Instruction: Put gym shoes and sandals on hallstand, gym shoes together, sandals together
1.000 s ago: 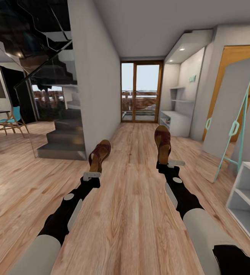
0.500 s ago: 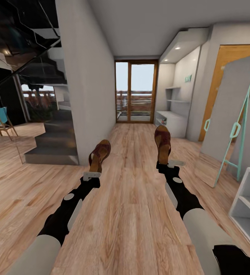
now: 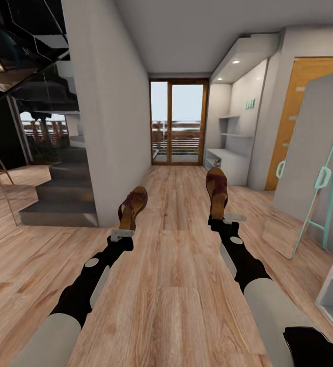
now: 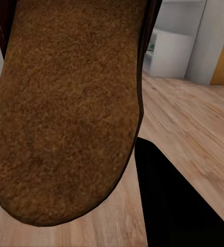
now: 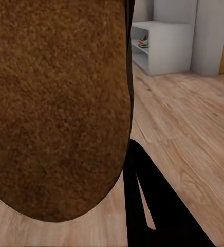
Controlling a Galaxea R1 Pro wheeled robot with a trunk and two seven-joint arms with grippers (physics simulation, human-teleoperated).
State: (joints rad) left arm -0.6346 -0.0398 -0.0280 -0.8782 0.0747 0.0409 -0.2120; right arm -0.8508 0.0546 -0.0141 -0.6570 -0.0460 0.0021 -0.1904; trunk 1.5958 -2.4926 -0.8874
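Left gripper (image 3: pixel 123 232): sitting left of frame centre in the head view, clamping the heel end of one sandal (image 3: pixel 132 206); the sandal is standing up and leaning a little to the right, toe uppermost.
Right gripper (image 3: pixel 226 220): sitting right of centre, gripping the other sandal (image 3: pixel 217 191) by its lower end; this one is standing nearly upright, toe up.
Sandals, close up: the left wrist view is showing the brown fuzzy sole (image 4: pixel 66 108) pressing close to the lens; the right wrist view is showing the same of the other sole (image 5: pixel 58 103).
Hallstand (image 3: pixel 231 162): standing against the right-hand wall, right of centre in the head view, well apart from both grippers; two wall shelves are hanging above it.
Gym shoes: something small with red and green (image 5: pixel 143 42) is lying in the hallstand's upper compartment, too small to make out clearly.
Corridor floor (image 3: pixel 176 285): wood planks are running toward the glazed door (image 3: pixel 178 121) at frame centre.
Mirror (image 3: pixel 311 163): leaning at the right edge, teal frame.
Stairs (image 3: pixel 59 196): dark steps rising at the left.
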